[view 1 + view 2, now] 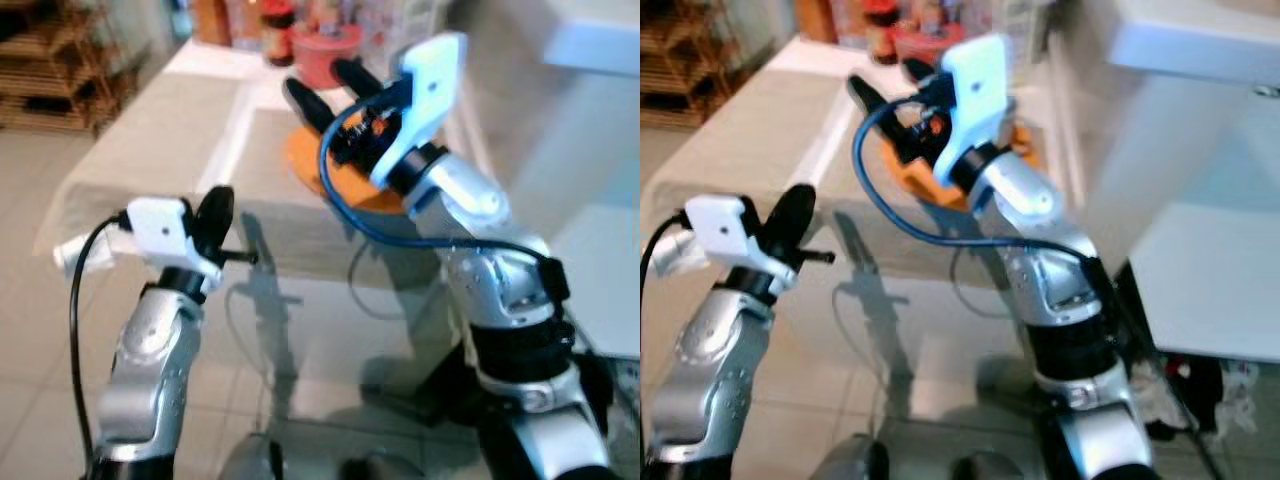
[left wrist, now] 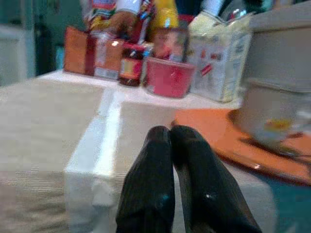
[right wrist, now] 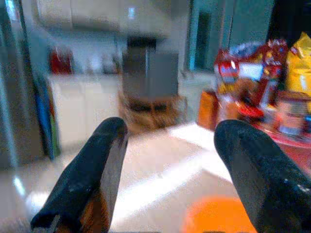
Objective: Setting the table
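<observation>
Resting flat — round orange plate [image 1: 330, 175]

My arms are silver, cast in rounded segments with dark bands at the joints. Each wrist carries a white block-shaped housing. My left pincer [image 1: 215, 215] ends in two long, smooth black fingers [image 2: 165, 189], rounded at the tips; my right pincer [image 1: 325, 88] has the same. A black cable [image 1: 78, 300] loops from my left wrist, a blue cable [image 1: 400, 232] from my right.
</observation>
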Motion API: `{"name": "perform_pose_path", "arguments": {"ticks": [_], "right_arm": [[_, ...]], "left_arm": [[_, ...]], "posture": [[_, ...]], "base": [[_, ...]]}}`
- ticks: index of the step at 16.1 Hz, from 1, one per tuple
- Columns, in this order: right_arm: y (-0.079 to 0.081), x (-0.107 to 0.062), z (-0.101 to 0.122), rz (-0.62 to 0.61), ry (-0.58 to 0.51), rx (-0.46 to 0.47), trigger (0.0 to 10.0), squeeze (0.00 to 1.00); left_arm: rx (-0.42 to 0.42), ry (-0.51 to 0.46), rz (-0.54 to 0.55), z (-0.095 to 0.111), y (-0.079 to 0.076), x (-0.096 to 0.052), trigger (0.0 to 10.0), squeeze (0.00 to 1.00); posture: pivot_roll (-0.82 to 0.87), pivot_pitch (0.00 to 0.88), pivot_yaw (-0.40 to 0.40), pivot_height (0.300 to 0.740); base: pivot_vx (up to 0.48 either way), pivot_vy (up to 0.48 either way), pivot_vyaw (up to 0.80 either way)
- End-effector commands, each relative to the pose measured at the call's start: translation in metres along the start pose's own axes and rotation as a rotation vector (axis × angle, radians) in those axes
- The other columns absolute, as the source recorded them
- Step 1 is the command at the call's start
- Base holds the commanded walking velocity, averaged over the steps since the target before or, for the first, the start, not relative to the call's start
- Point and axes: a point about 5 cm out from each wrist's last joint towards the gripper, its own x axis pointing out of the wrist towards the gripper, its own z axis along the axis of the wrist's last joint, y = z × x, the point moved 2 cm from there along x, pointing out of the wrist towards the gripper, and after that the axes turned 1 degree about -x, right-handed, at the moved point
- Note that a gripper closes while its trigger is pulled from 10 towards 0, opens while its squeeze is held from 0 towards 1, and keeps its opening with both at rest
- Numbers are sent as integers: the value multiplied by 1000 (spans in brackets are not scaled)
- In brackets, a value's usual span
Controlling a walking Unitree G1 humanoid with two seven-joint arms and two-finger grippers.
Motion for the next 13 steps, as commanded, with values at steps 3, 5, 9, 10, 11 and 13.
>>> {"name": "perform_pose_path", "arguments": {"ticks": [3, 5, 9, 10, 11, 13], "right_arm": [[-8, -2, -23, -81, 236, -85, 10000, 0], [-23, -4, -39, -177, 353, -71, 10000, 0], [-26, 12, -56, -189, 463, 10, 10000, 0], [-27, 14, -58, -193, 475, 11, 10000, 0], [-31, 20, -63, -207, 521, 29, 10000, 0], [-37, 33, -63, -222, 528, 46, 10000, 0]], "left_arm": [[47, -65, -29, 21, -6, 4, 10000, 0], [95, -89, -30, 30, -4, 6, 10000, 0], [146, -89, -17, 36, 3, 5, 10000, 0], [147, -87, -17, 35, 3, 5, 10000, 0], [156, -78, -28, 34, 1, 4, 10000, 0], [161, -61, -55, 32, -5, 1, 10000, 0]], "posture": [[-78, 80, -7, 740], [-75, 74, -11, 740], [-70, 68, -12, 740], [-69, 68, -13, 740], [-69, 72, -16, 740], [-64, 82, -21, 740]], "base": [[0, 0, -267], [0, 0, 0], [0, 0, 0], [0, 0, 0], [0, 0, 0], [0, 0, 0]]}}
